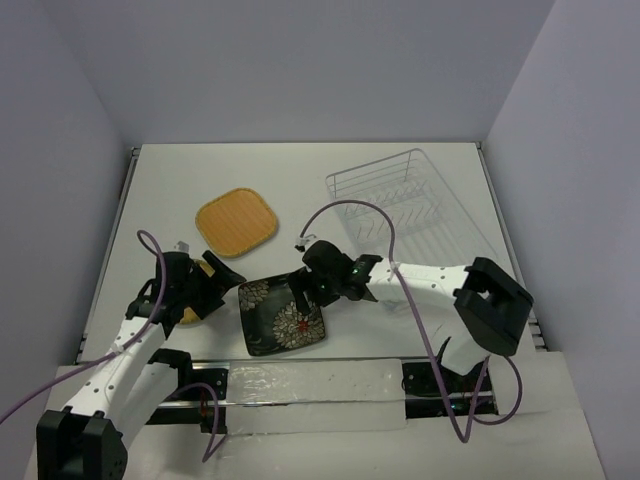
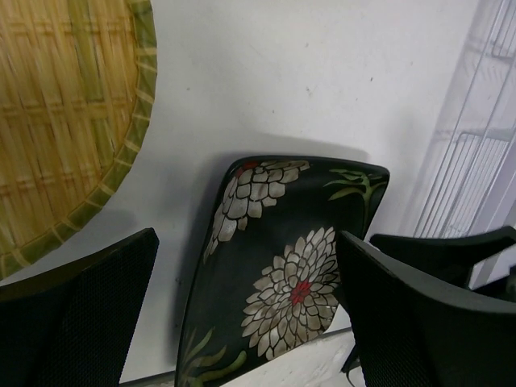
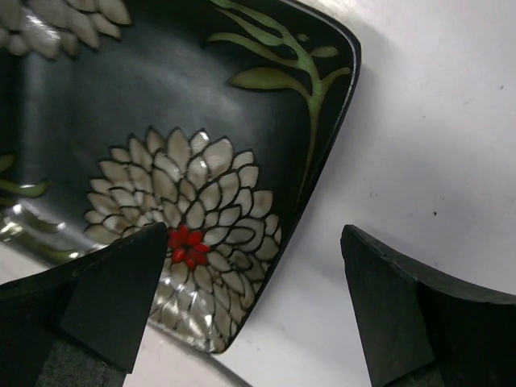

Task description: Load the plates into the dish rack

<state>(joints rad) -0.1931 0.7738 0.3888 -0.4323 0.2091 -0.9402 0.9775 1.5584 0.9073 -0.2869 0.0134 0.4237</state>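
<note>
Black plate (image 1: 283, 313): square, white-and-red flowers, lying face up near the front edge of the table (image 1: 300, 180) between the two arms, not in the rack. Right claw (image 3: 254, 242): fingers apart, nothing held, low over the plate's rim on the side nearer the rack, with the rim in the gap between the fingers. This placement probably serves to pinch the raised edge, as a flat plate offers no other purchase. Left claw (image 2: 246, 266): fingers apart, empty, pointed at the plate's other side. Contact cannot be told; judged a brace against sliding, or merely standing by. Green plate (image 2: 64, 121): round, woven look, flat on the table just beside the black one, largely under the left arm in the top view. Orange plate (image 1: 236, 222): rounded square, woven look, flat, farther back, apart from the other two. Rack (image 1: 410, 205): silver wire with upright tines, far right of the table, no plate in it. It stands on the right arm's side, which suits that arm as carrier. Status: none of the three plates loaded; step in hand judged to be grasping the black plate. Risk: the glossy rim may slip from a shallow pinch.
</note>
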